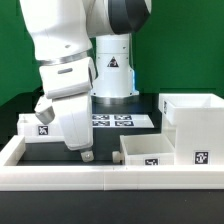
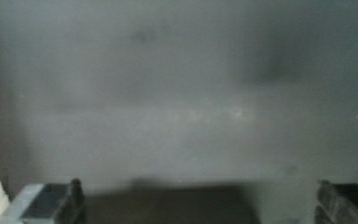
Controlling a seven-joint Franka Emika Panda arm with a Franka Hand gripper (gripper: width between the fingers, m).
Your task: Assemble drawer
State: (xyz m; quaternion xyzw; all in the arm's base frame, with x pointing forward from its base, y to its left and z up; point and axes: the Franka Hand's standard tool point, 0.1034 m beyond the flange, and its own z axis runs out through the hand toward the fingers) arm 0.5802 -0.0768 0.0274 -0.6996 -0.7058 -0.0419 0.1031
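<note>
Under the gripper [image 1: 84,151] is only bare table [image 2: 176,90], its fingers [image 2: 51,203] wide apart and holding nothing. The small drawer box [image 1: 150,150] sits near its side, with the drawer housing [image 1: 192,122] beyond. A careless sideways sweep could knock the box askew.

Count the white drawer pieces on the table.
3: the tall housing at the exterior view's right, a small open-top box beside its front, a second box at that view's left, partly hidden.

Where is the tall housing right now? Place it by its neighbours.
In the exterior view the tall housing stands at the view's far right, behind the white border rail, with a small open box close beside it on the view's left.
</note>
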